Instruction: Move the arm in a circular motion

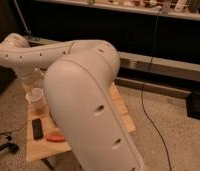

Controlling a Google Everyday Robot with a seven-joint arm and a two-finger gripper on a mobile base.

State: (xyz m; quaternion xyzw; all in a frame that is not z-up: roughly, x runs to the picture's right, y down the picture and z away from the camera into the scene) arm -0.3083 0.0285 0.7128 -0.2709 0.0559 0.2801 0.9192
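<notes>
The cream-white arm (88, 100) fills the middle of the camera view. Its thick near segment rises from the bottom centre to a bend at the top. A thinner segment with small dark holes runs left to a rounded joint (10, 52). From there a short part turns down toward the small wooden table (120, 117) and stays in view left of the near segment. The gripper is at the end of that part, in view near the table's far left corner.
On the table stand a white cup (37, 99), a black oblong object (38, 128) and an orange object (55, 137). A black cable (152, 80) hangs down at the right. A dark box (197, 105) sits on the floor at the far right. A long counter runs along the back.
</notes>
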